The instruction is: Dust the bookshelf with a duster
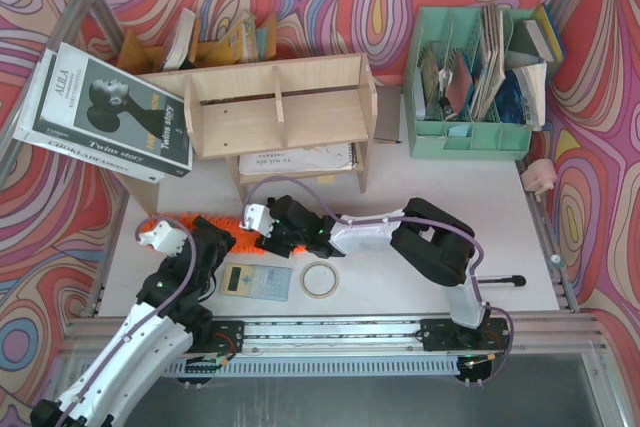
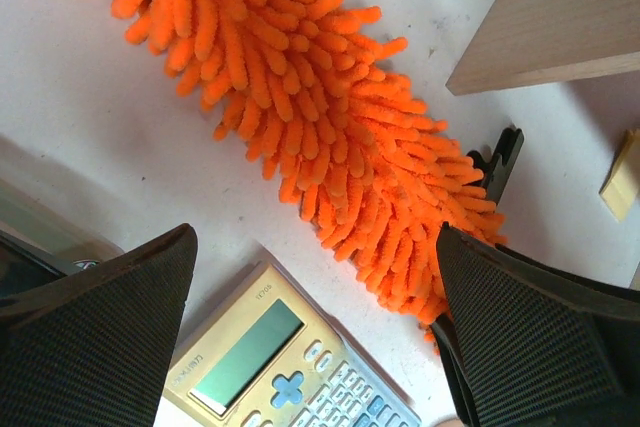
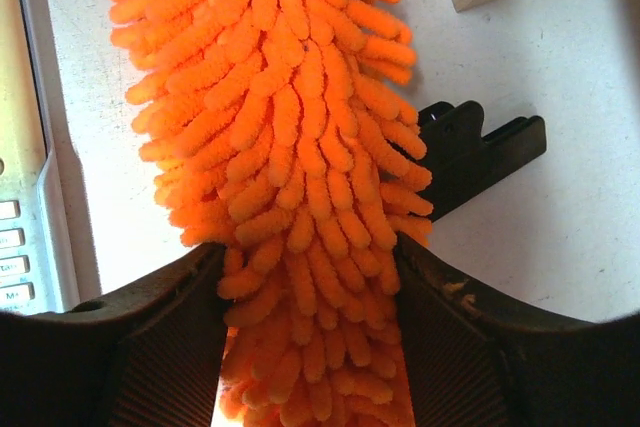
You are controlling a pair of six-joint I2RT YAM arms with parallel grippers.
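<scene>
The pale-wood bookshelf (image 1: 280,107) stands at the back middle of the table; its foot shows in the left wrist view (image 2: 560,17). The orange fluffy duster (image 1: 205,221) lies on the table in front of it; its handle is hidden. My right gripper (image 1: 268,237) is closing on the duster's fluffy head (image 3: 290,147), which is squeezed between the fingers around the gripper's middle (image 3: 308,257). My left gripper (image 1: 222,247) is open and empty (image 2: 320,347), hovering over the duster, beside a calculator (image 2: 280,367).
A calculator (image 1: 256,281) and a tape roll (image 1: 321,280) lie near the front edge. A small black plastic piece (image 3: 480,147) lies at the duster's far side. A mint organiser (image 1: 470,77) is back right, a big book (image 1: 105,112) left, cardboard holders (image 1: 200,47) behind the shelf.
</scene>
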